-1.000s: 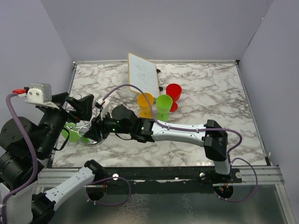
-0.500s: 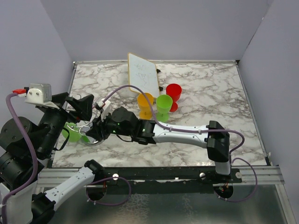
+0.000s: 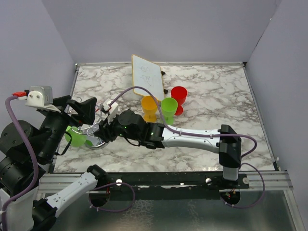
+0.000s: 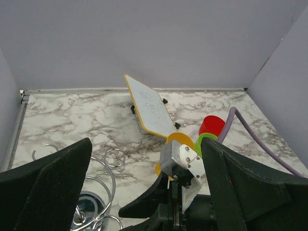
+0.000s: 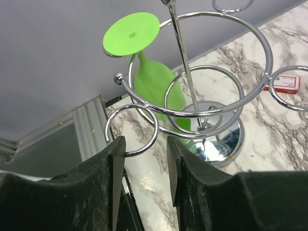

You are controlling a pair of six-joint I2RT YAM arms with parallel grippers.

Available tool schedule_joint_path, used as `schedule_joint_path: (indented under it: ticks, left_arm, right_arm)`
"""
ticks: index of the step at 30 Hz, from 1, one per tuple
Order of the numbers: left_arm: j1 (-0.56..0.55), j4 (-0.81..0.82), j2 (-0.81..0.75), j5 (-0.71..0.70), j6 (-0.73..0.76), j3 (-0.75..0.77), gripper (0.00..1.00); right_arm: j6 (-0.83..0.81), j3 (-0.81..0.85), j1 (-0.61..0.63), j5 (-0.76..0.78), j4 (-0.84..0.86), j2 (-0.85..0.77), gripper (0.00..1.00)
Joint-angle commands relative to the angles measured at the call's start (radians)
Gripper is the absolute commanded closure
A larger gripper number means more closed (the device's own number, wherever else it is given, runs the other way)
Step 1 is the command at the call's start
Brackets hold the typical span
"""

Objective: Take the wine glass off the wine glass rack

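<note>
surface (image 3: pixel 216 91): marble pattern, walled on three sides.

rack (image 5: pixel 185 67): chrome stand upright on its round mirror base, near the left edge of the surface, close to the left arm. thin wire rings branch from the centre stem.

wine glass (image 5: pixel 156 86): green, hanging upside down on the rack. its flat foot sits on top of a wire arm and the bowl points down beside the stem, above the base. it is on the rack's side facing the left edge of the surface. not removed.

right hand (image 5: pixel 145 144): reaches across from the right to the rack. the jaws stand partly apart. one small wire ring lies in the gap between the fingertips, and no clamping on the wire is visible. it is not touching the glass, which hangs just beyond that ring.

left hand (image 4: pixel 146 140): raised above the rack. the jaws are spread wide and hold nothing.

other items: a white board (image 3: pixel 147 74) leans tilted toward the back. an orange cup (image 3: pixel 149 107), a green cup (image 3: pixel 169 107) and a red cup (image 3: pixel 179 94) stand together just in front of it, well apart from the rack.
</note>
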Motion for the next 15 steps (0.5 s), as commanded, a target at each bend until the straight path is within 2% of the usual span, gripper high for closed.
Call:
schedule_joint_path:
  ticks: [1,15]
  left_arm:
    - [-0.003,-0.005,0.008,-0.004,-0.008,0.013,0.02]
    - [-0.003,-0.006,0.011,0.002,-0.013,0.015,0.02]
  right_arm:
    - [-0.042,-0.033,-0.016,0.072,-0.008,-0.051,0.6]
    - [-0.084,-0.088,-0.064,0.055,-0.002,-0.097,0.58]
